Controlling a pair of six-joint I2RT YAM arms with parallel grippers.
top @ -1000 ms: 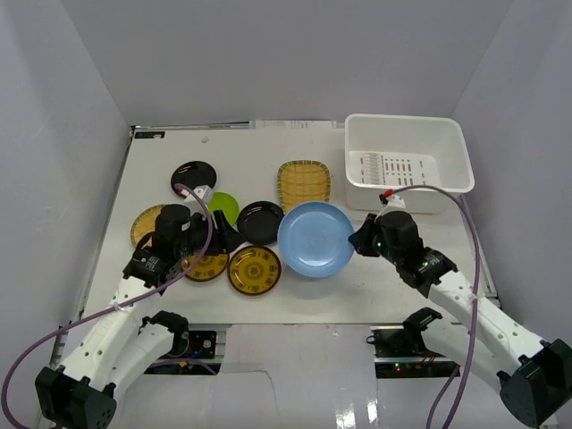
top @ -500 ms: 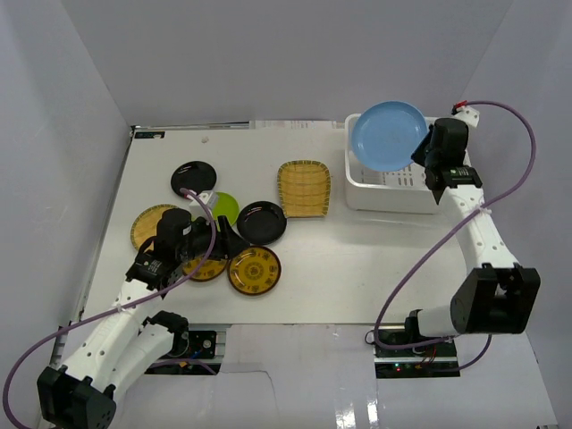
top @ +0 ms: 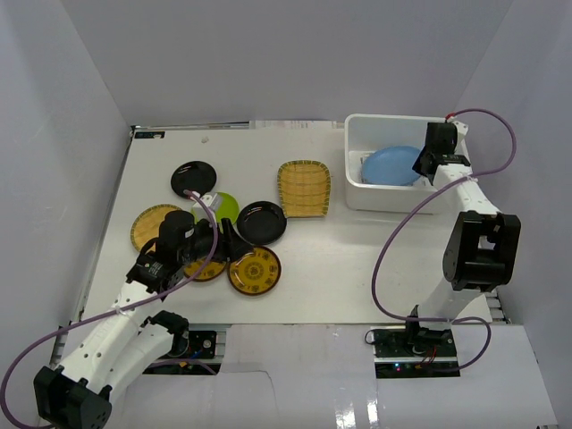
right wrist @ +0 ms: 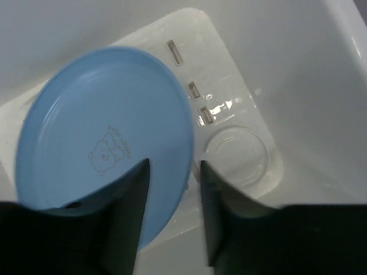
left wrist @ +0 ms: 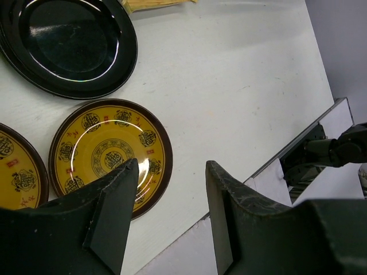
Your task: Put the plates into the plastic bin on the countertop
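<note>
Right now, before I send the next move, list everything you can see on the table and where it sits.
bin: 1, white, far right corner of the table
blue plate: 1, light blue, inside the bin
black plates: 2, glossy black, one far left, one nearer the middle
yellow plates: 2, yellow with dark pattern, near left, one partly under the left arm
green plate: 1, lime green, between the two black plates
bamboo plates: 2, tan woven, one rectangular, left of the bin, one round, far left
table: 1, white
walls: pale grey, around the table
left arm: 1, white and black, over the yellow plates, jaws open and empty
right arm: 1, white and black, reaching into the bin, jaws open above the blue plate
</note>
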